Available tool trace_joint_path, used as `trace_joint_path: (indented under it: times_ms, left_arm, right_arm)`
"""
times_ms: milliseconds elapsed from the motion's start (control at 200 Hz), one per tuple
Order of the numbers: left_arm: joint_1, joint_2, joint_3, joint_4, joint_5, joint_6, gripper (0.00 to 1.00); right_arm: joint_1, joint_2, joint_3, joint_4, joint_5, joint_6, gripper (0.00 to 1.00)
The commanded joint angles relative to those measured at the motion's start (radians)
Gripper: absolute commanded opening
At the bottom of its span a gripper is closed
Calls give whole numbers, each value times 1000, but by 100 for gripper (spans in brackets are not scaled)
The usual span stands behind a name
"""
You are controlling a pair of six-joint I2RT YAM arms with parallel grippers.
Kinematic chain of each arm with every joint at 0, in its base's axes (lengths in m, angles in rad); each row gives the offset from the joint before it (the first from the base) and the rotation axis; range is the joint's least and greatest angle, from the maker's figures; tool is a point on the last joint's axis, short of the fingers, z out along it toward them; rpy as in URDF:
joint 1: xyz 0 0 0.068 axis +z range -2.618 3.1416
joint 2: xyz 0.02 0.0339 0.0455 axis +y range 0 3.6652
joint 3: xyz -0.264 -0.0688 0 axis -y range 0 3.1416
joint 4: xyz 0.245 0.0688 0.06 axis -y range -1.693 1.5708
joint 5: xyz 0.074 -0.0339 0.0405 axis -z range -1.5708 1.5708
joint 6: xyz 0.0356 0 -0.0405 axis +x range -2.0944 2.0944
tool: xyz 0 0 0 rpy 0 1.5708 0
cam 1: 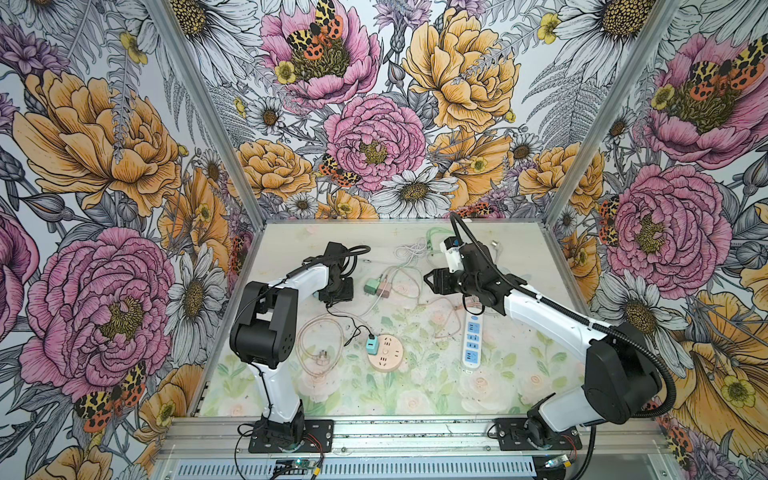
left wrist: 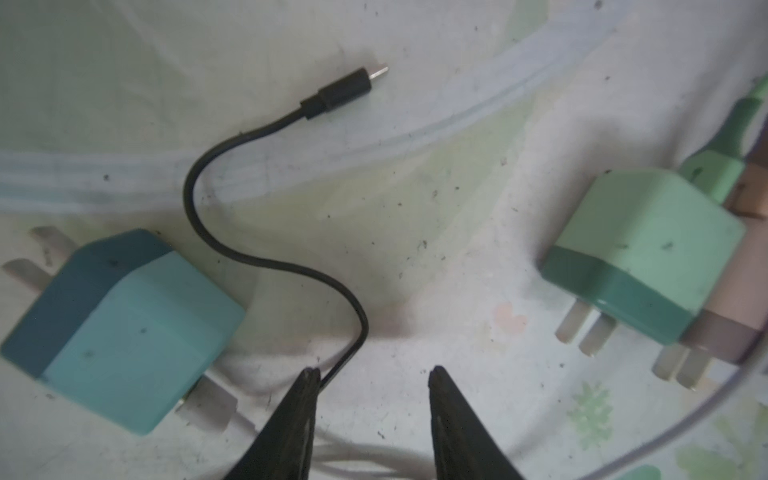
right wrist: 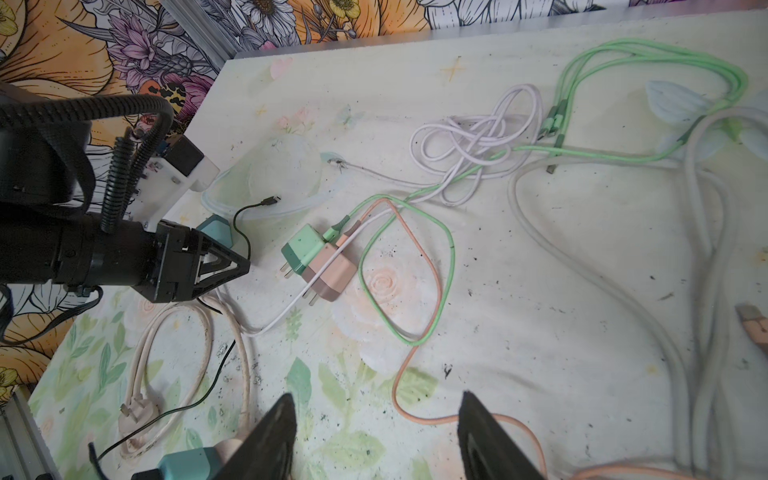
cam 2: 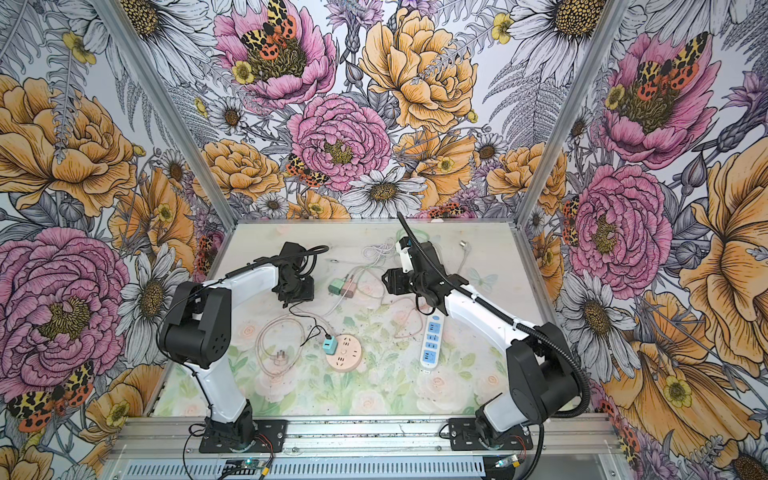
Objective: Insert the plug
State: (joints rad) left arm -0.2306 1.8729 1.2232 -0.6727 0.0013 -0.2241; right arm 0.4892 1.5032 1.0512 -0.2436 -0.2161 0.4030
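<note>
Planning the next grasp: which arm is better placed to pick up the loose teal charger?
Left. The left gripper hangs low, jaws apart, right beside the teal charger. The right gripper is open too, but farther off, with the green charger and pink charger between.

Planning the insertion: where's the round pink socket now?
In both top views the round pink socket lies front-centre on the table, a teal charger at its left edge, white power strip to its right.
</note>
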Motion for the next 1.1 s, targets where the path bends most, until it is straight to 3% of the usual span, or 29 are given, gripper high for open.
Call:
trace_joint_path:
  times_ms: [0, 365, 480, 611, 911, 1096]
  left_arm:
    - [8, 19, 13, 65, -1, 10, 45]
    - [5, 40, -12, 112, -30, -28, 42]
    - [-15, 68, -17, 108, -96, -39, 39]
    - [-57, 90, -10, 87, -172, -48, 31]
    - [-70, 72, 9, 74, -152, -77, 0]
    - [-65, -25, 4, 61, -135, -81, 0]
  right_arm:
    - [-8, 14, 39, 9, -20, 10, 63]
    - [-8, 15, 31, 10, -26, 14, 62]
    - [-9, -5, 11, 9, -25, 18, 63]
    - [-9, -31, -18, 10, -14, 19, 63]
    - [-14, -64, -43, 6, 3, 13, 63]
    - [-18, -72, -54, 6, 6, 11, 62]
